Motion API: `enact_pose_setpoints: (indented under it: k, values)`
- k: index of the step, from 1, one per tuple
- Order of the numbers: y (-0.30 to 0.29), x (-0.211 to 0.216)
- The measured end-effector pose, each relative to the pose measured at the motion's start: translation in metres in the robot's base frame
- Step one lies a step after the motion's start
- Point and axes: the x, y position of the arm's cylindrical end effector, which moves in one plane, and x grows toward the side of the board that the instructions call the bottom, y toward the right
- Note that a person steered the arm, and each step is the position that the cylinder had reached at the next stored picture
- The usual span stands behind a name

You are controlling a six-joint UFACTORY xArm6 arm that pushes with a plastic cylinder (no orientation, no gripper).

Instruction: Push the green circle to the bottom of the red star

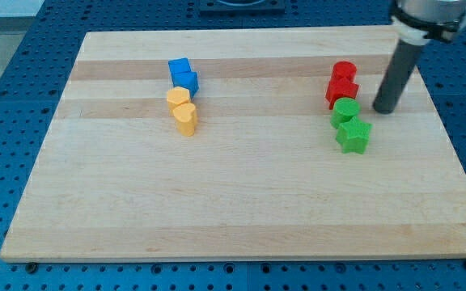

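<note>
The green circle (346,111) sits at the view's right, directly below and touching the red star (341,91). A red round block (345,71) sits just above the red star. A green star (353,135) lies just below the green circle, touching it. My tip (384,110) stands on the board just to the right of the green circle and red star, a small gap away from both.
A blue block (183,74) sits at the upper left of centre, with a yellow block (178,99) and a yellow heart (186,119) stacked below it. The wooden board (233,210) lies on a blue perforated table.
</note>
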Motion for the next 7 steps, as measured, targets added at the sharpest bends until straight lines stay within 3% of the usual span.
enact_pose_setpoints:
  k: [3,6,7]
  values:
    - [-0.113,0.011]
    - [-0.135,0.006]
    - [-0.174,0.005]
